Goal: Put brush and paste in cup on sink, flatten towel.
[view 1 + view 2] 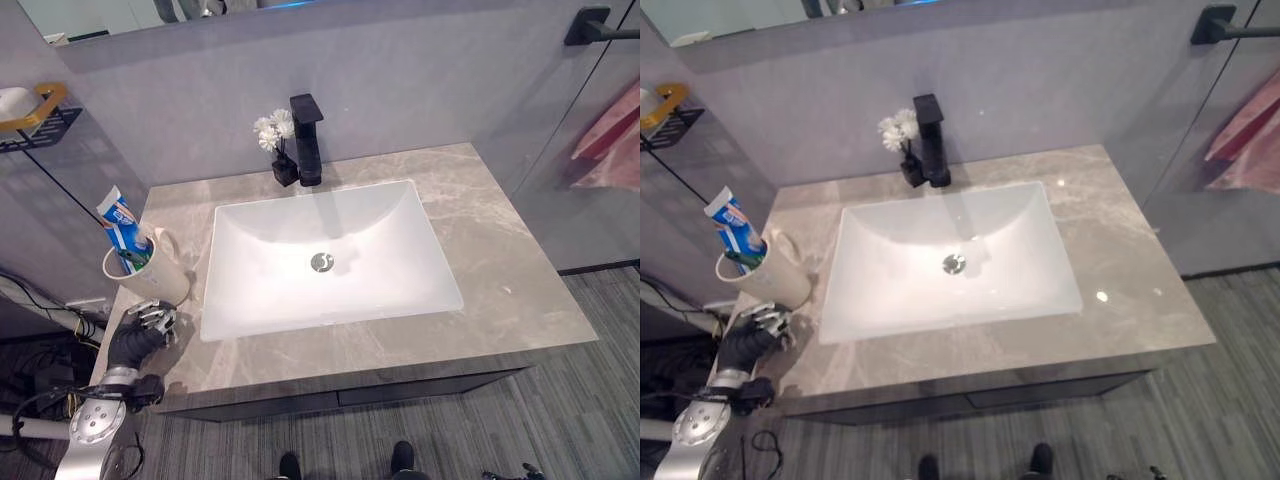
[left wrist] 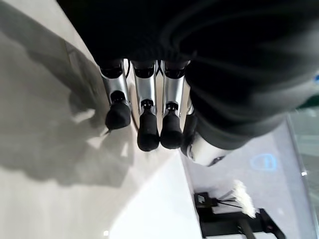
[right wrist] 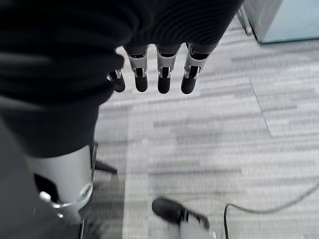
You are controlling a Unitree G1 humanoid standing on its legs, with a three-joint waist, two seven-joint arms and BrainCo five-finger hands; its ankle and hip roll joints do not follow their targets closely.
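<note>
The grey marble countertop (image 1: pixel 500 270) spans most of the head views; its front edge runs above the striped grey floor (image 1: pixel 580 420), and its back edge meets the grey wall (image 1: pixel 400 90). A wide bare strip of stone lies to the right of the basin, a narrower one to its left.

The white rectangular sink (image 1: pixel 330 255) sits sunk in the middle of the countertop, with a round metal drain (image 1: pixel 321 262) at its centre. Behind its back rim stands the black faucet (image 1: pixel 306 138), and just beside that a small black vase of white flowers (image 1: pixel 273 132).

A pink towel (image 1: pixel 608 140) hangs at the far right, below a black bar (image 1: pixel 600 28) on the wall; its folds are cut by the picture's edge.

At the left wall a black wire shelf (image 1: pixel 30 125) juts out above the counter's corner.

The cream cup (image 1: pixel 150 268) stands upright near the left front corner of the countertop, close to its edge. The toothpaste tube (image 1: pixel 124 222) leans out of the cup; a green item beside it inside the cup cannot be made out clearly.

The left hand (image 1: pixel 140 330) hovers just in front of the cup, fingers (image 2: pixel 147 130) relaxed and empty.

The right hand (image 3: pixel 149 74) hangs over the floor, fingers straight, holding nothing.
</note>
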